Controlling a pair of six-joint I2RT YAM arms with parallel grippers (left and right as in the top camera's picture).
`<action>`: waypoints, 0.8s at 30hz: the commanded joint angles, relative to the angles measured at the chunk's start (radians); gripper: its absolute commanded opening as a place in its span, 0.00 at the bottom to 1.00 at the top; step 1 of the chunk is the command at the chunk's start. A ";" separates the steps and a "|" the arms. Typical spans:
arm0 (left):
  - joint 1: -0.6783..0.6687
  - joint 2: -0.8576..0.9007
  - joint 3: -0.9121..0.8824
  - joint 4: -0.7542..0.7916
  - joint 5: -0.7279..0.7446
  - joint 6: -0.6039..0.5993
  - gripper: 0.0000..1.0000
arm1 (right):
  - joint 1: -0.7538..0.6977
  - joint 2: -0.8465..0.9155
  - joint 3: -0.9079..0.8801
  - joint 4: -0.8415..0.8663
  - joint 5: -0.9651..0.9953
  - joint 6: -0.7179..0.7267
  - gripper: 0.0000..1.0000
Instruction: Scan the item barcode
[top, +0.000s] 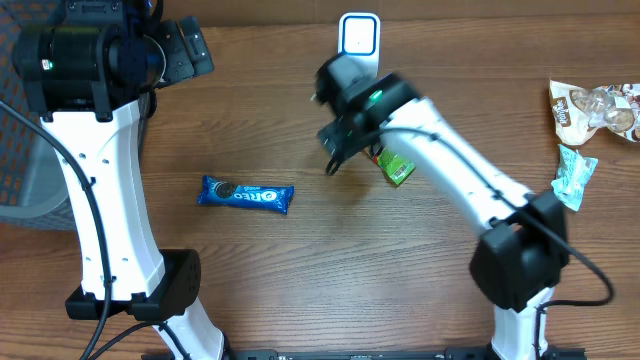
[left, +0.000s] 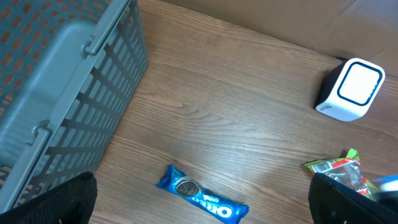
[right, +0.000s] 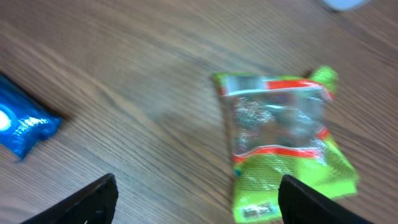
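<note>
Heads up, your right claw (right: 198, 183) is standing open with nothing in it. In the right wrist view both fingers (right: 93, 199) are spread wide at the bottom corners. The green snack packet (right: 280, 143) is lying flat on the table (right: 143, 81), clear of both of them.

What matters for the pickup is where it sits. The packet isn't centred in the gap. It's ahead of the claw and off toward the right-hand finger, with its near end just beside that fingertip. Its long axis runs roughly away from the camera, tilted a little, so it crosses the line the fingers close along. I'd say closing would pinch it across the short width, which is fine, but you'd want to slide the claw over toward the packet first.

From overhead the packet is partly tucked under the right arm, a bit below and to the right of the white scanner (top: 358, 37). The right arm is clearly the closer one. Your left claw (left: 200, 179) is open too, hanging up by the grey basket (left: 68, 93).

There's a pale patch at the packet's near end that could be the barcode, but it's too blurry to say.
</note>
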 joint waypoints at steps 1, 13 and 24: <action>0.002 -0.004 0.000 -0.002 -0.013 0.008 1.00 | -0.150 -0.093 0.084 -0.042 -0.120 0.046 0.86; 0.002 -0.004 0.000 -0.002 -0.013 0.008 1.00 | -0.570 -0.015 -0.184 0.013 -0.634 0.291 0.86; 0.002 -0.004 0.000 -0.002 -0.013 0.008 1.00 | -0.563 -0.014 -0.560 0.395 -0.711 0.616 0.92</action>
